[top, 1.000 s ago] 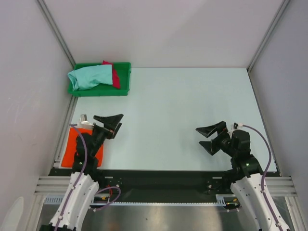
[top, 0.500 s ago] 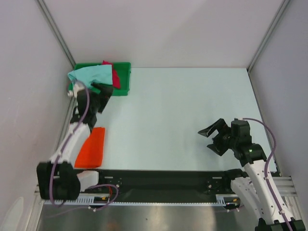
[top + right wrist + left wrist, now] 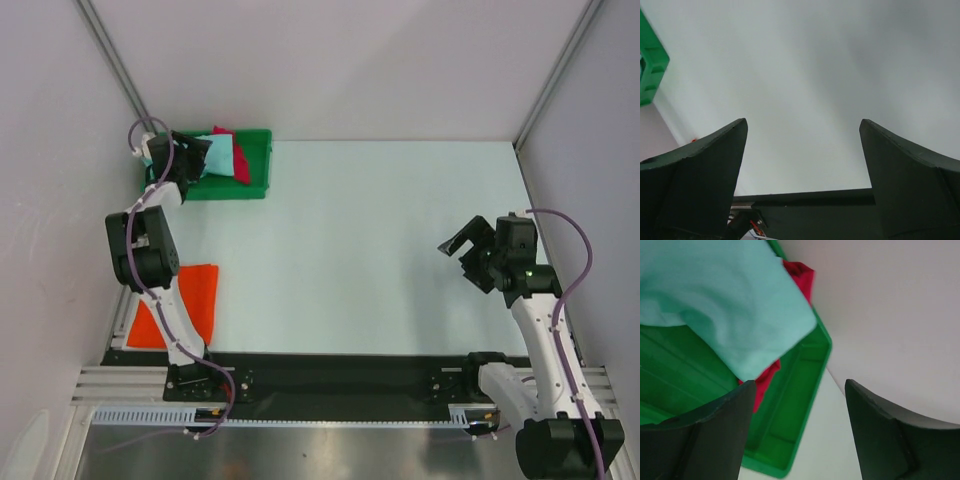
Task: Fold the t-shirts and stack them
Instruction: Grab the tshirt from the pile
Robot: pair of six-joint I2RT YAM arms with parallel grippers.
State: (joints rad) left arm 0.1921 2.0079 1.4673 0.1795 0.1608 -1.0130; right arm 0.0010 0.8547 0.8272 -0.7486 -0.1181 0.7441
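The mint green t-shirt (image 3: 219,157) lies crumpled in the green tray (image 3: 254,172) at the far left, over the crimson red t-shirt (image 3: 239,161). My left gripper (image 3: 197,160) hovers over the tray's left part, right by the mint cloth. In the left wrist view the mint shirt (image 3: 725,305) and red shirt (image 3: 801,275) lie just beyond the left gripper (image 3: 797,390), whose jaws stand apart with nothing between them. The orange t-shirt (image 3: 188,301) lies folded flat at the near left. My right gripper (image 3: 466,243) hangs open over bare table at the right, also empty in its wrist view (image 3: 802,125).
Grey walls enclose the table on three sides, and the tray sits close against the left wall. A corner of the tray (image 3: 650,65) shows in the right wrist view. The black mounting rail (image 3: 330,370) runs along the near edge.
My left arm has reached from above the orange shirt out to the tray at the far left. The right gripper has drifted right and slightly farther away.
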